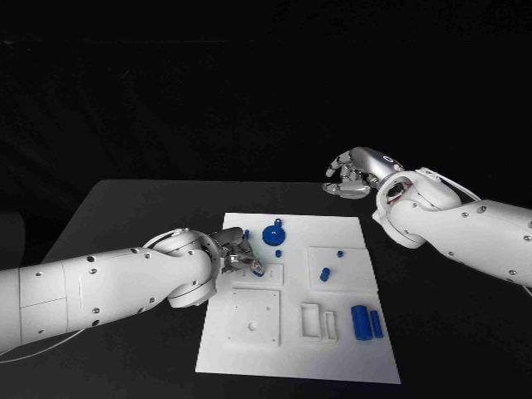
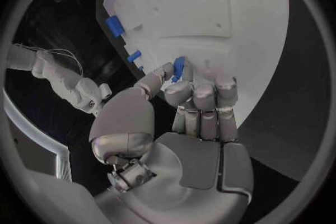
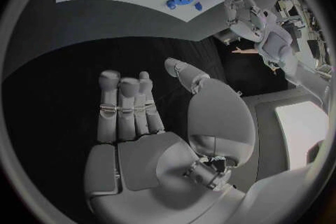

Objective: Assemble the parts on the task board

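Left wrist view: the left hand (image 2: 189,117) pinches a small blue part (image 2: 178,68) in its fingers (image 2: 159,79); the right hand (image 1: 360,173) hangs empty, loosely spread.

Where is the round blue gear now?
In the head view, the round blue gear lies on the white task board, near its far edge, just beyond the left hand.

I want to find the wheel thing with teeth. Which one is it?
Look at the white task board in the middle of the black table. Near its far edge lies the blue gear. It is round and toothed; the other blue parts near it are small pegs or blocks.
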